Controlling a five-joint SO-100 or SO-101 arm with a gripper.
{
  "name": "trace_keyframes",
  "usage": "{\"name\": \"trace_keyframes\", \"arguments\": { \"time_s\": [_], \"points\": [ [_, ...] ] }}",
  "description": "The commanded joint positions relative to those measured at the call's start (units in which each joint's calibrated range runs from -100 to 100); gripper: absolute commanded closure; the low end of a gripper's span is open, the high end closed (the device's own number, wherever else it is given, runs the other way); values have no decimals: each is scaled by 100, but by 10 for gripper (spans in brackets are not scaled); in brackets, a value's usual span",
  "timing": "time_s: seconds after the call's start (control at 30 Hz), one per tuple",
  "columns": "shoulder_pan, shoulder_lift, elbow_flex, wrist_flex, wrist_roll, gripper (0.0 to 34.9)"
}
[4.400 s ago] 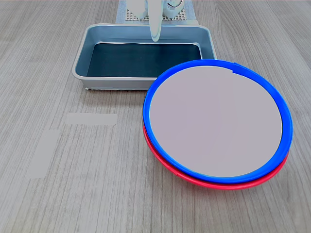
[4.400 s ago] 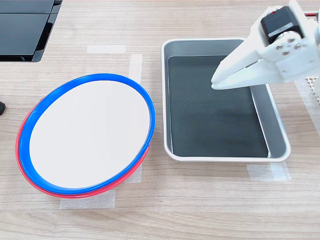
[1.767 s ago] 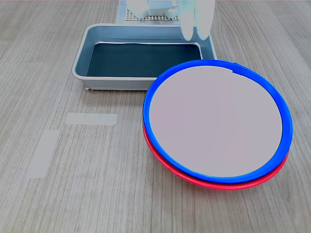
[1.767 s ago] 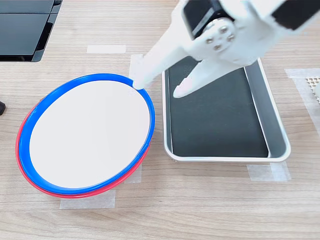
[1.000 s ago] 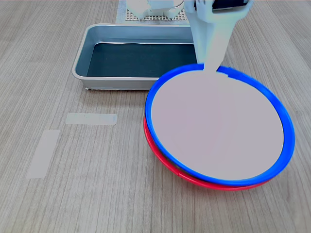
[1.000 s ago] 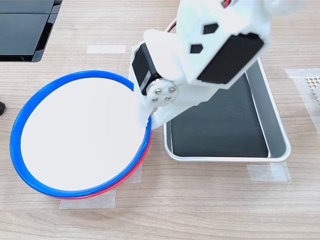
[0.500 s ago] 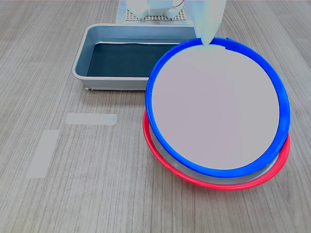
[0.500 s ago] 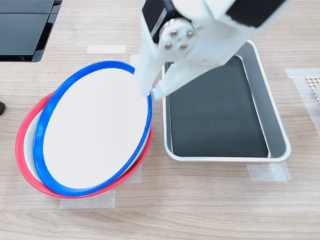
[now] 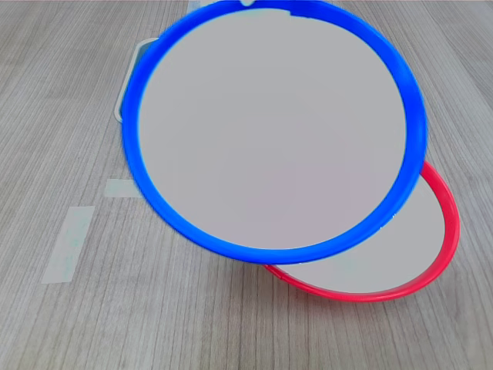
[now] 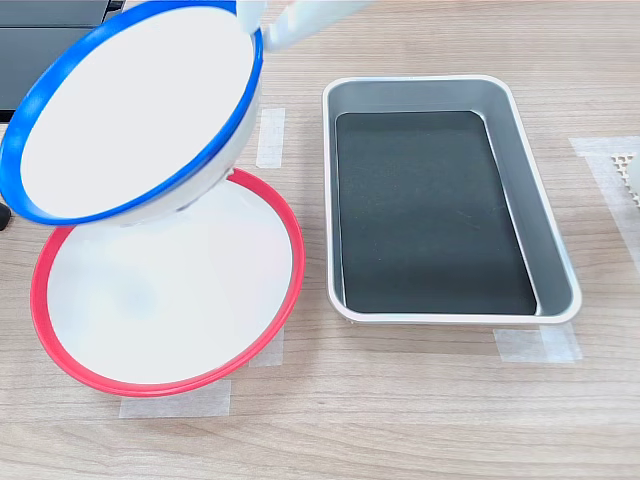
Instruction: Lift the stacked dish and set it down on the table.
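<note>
Two plates: stacked dish [image 10: 135, 105] airborne, tilted, rim pinched between gripper [image 10: 262, 32] fingers; red-rimmed plate [image 10: 170, 300] below on table [image 10: 400, 400]. No readable writing.

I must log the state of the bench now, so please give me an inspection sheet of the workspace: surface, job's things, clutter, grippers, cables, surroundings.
Surface: wood-grain table, with pale tape strips.
Job's things: blue-rimmed plate lifted and tilted, clear of the red-rimmed plate, which lies flat on the table.
Clutter: grey metal tray with dark liner, nothing seen inside.
Grippers: white fingers pinch the blue plate's rim at the second exterior view's top; the rest of the arm is out of frame.
Cables: nothing seen.
Surroundings: dark flat object at the second exterior view's top left; white mesh at the right edge.
</note>
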Motion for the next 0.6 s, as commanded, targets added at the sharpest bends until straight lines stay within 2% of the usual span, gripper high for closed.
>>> {"name": "trace_keyframes", "arguments": {
  "time_s": [0.0,0.2,0.57],
  "points": [
    [536,-252,-337,-93,210,349],
    [1138,63,-146,-250,469,349],
    [1750,1198,191,-844,684,349]
  ]
}}
